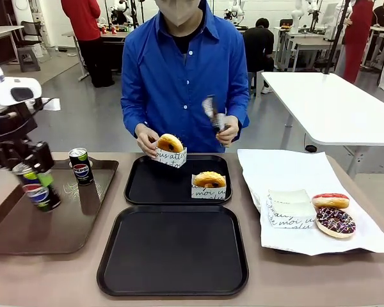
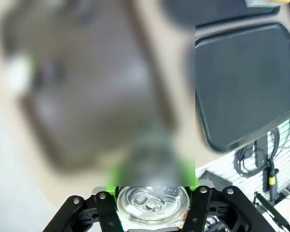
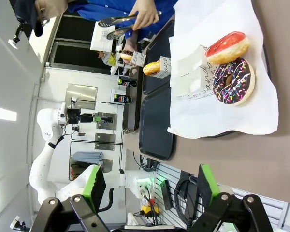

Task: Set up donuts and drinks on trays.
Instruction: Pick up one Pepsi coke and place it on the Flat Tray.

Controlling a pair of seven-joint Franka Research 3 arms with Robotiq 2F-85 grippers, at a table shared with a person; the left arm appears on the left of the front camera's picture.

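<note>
My left gripper (image 1: 33, 174) is shut on a black Pepsi can (image 1: 43, 197), holding it tilted above the brown tray (image 1: 25, 236). Its silver top (image 2: 152, 203) sits between the green pads. A second can (image 1: 82, 166) stands upright on that tray. Two black trays lie in the middle, the near one (image 1: 173, 281) bare. On the far tray (image 1: 147, 185) is a sleeved donut (image 1: 209, 181), and the person's hand rests on another sleeved donut (image 1: 170, 147) at its back edge. My right gripper (image 3: 151, 186) is open with nothing in it, above the table's right end.
A white paper sheet (image 1: 288, 169) at the right carries a red-topped donut (image 1: 331, 201), a chocolate sprinkled donut (image 1: 335, 221) and an empty sleeve (image 1: 289, 208). The person's other hand holds tongs (image 1: 212, 112) above the far tray. A white table (image 1: 333, 102) stands behind.
</note>
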